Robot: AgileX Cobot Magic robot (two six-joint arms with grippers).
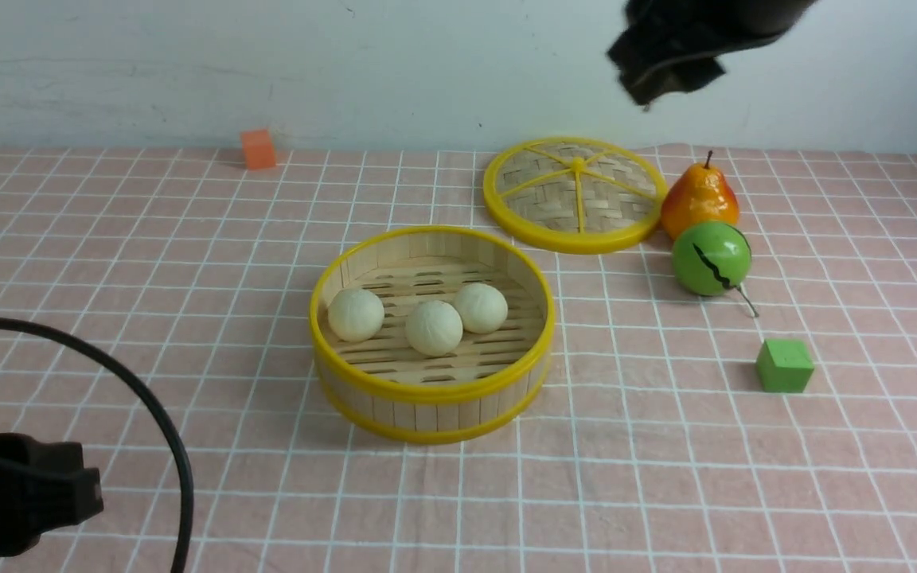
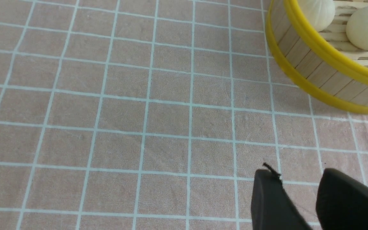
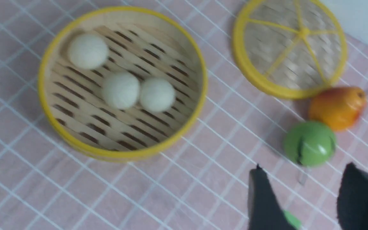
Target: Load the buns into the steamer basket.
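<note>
1. Claw on the left (image 2: 299,183): low over the cloth (image 2: 107,111), left of the basket (image 1: 431,391), jaws partly apart, gripping nothing. Draw it back without nudging the basket wall.
2. Buns (image 1: 435,327): all three lie on the basket floor, two touching. Nothing looks left to load.
3. Claw on the right (image 3: 303,180): raised high near the lid (image 1: 575,195), jaws apart, empty. Lift it away, clear of the green fruit (image 1: 711,259).

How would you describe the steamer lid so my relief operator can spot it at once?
Find the steamer basket holding three buns in the middle of the pink checked cloth, then look farther back and to the right. The lid lies flat there beside the orange pear. Unlike the basket it has no upright side: a woven disc with yellow rim and spokes.
</note>
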